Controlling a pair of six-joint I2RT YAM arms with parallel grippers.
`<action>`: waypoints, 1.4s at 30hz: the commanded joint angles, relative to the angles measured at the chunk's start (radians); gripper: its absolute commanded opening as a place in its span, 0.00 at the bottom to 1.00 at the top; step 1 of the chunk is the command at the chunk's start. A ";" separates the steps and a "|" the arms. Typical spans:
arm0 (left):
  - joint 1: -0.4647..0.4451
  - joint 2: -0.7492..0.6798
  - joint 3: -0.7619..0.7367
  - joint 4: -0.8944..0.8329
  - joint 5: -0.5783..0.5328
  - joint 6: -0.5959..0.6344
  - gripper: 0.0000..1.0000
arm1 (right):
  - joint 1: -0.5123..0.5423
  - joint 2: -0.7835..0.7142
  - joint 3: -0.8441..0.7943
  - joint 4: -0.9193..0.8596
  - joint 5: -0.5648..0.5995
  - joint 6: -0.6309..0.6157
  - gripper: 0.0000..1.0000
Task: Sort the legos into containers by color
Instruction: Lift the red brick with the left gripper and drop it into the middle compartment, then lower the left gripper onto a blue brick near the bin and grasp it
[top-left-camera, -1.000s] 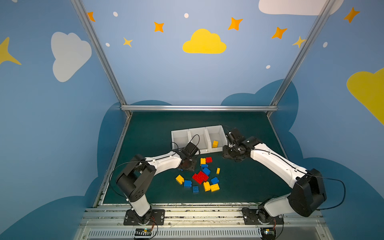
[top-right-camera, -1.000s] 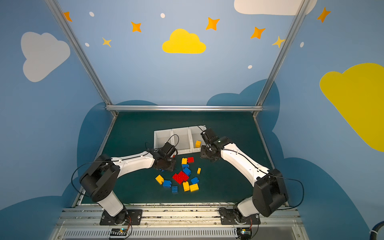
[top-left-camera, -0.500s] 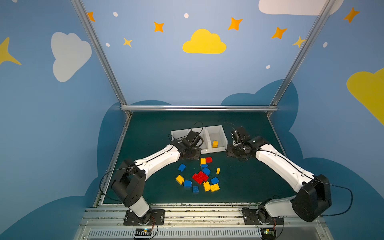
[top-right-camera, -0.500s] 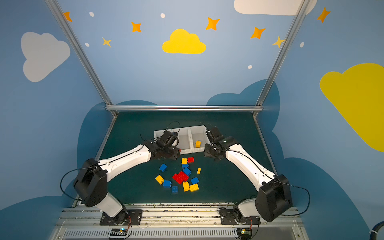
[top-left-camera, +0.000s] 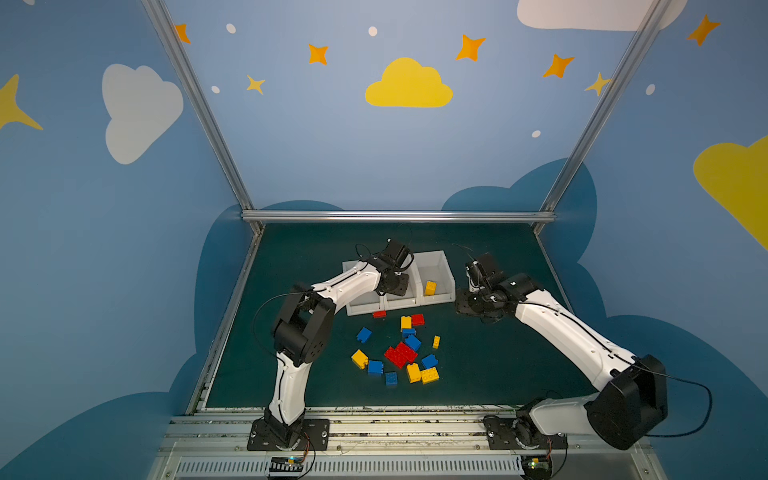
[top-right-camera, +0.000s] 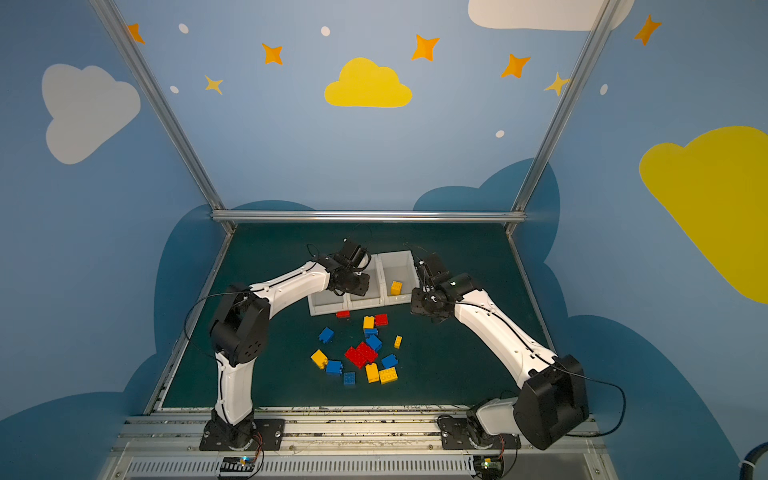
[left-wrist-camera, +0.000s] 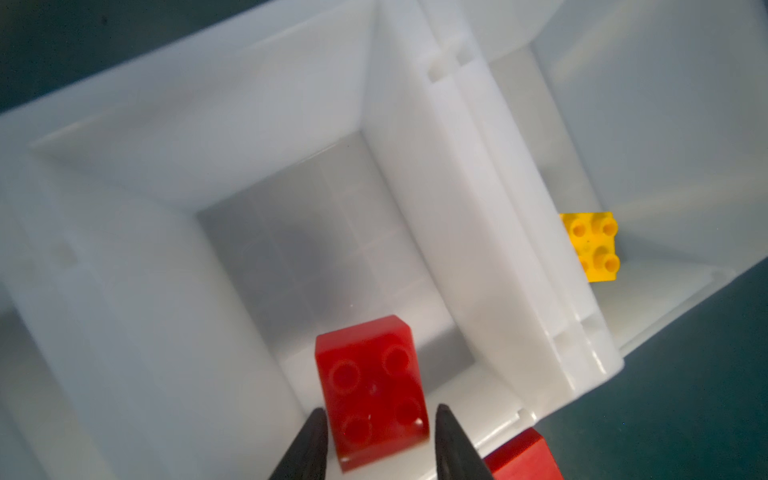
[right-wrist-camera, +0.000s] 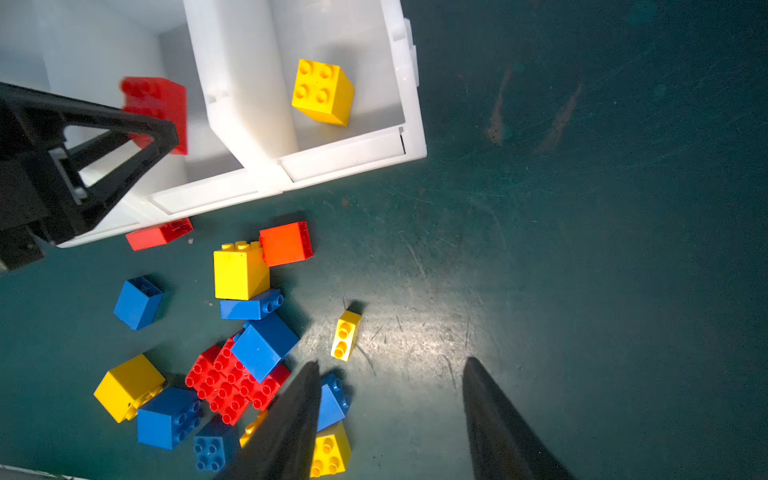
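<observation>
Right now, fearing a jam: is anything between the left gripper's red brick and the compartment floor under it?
Nothing visible: the middle compartment under the red brick is bare; the yellow brick lies past the divider.

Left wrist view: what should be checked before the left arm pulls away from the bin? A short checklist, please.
1. red brick is over the middle compartment: ok.
2. left gripper is clear of the brick: not yet.
3. Brick at rest on the compartment floor: not yet, it is still between the fingertips.
4. yellow brick sits alone in the neighbouring compartment: ok.
5. right gripper is open, empty and clear of the bin: ok.
</observation>
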 joint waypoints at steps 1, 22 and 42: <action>-0.004 -0.031 0.015 -0.024 0.016 0.011 0.56 | -0.005 -0.019 0.004 -0.025 0.008 -0.007 0.58; -0.001 -0.422 -0.396 0.007 -0.056 -0.056 0.64 | -0.007 0.016 -0.013 0.006 -0.045 -0.019 0.59; -0.001 -0.565 -0.685 0.000 -0.077 -0.144 0.66 | 0.028 0.105 0.002 0.018 -0.100 -0.021 0.58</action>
